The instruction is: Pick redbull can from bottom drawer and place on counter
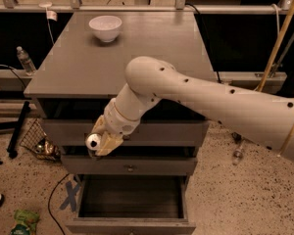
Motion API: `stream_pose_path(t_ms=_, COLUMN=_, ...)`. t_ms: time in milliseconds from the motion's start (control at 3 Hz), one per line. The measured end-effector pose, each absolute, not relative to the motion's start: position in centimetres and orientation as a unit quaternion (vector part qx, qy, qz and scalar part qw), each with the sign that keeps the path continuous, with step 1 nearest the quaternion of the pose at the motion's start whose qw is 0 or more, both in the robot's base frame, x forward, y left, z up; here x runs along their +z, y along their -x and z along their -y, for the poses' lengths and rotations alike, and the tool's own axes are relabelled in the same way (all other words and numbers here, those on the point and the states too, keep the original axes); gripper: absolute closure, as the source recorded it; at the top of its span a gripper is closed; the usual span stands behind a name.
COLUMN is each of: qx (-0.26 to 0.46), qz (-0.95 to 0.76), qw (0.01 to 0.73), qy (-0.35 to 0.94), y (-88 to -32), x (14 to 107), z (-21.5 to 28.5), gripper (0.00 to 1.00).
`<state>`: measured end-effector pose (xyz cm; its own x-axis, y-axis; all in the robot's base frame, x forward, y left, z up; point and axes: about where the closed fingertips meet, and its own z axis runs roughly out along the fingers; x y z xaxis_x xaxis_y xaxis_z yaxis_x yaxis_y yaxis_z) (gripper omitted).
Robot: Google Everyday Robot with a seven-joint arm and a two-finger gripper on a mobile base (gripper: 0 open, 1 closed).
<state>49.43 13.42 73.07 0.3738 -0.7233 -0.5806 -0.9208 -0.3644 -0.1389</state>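
Note:
The bottom drawer point(132, 225) of the cabinet is pulled open, and its dark inside shows no can. My gripper point(102, 142) hangs in front of the two upper drawers, above the open drawer and below the counter's point(137, 58) front edge. Its tan fingers point(109, 143) are closed around a small object with a round silvery top, which looks like the redbull can point(92, 142). The can's sides are hidden by the fingers. My white arm reaches in from the right across the cabinet front.
A white bowl point(105, 27) stands at the counter's back left. The two shallower drawers point(130, 165) are closed. A water bottle point(24, 60) and a wire basket point(36, 141) are to the left. Cables, blue tape point(71, 196) and green litter point(22, 224) lie on the floor.

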Motion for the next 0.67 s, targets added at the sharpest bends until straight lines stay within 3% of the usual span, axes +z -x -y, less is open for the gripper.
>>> stream_pose_path(t_ms=667, qx=0.204, qz=-0.493, qw=0.204, qy=0.821, y=-48.66, x=77.15, z=-15.89, gripper=1.0)
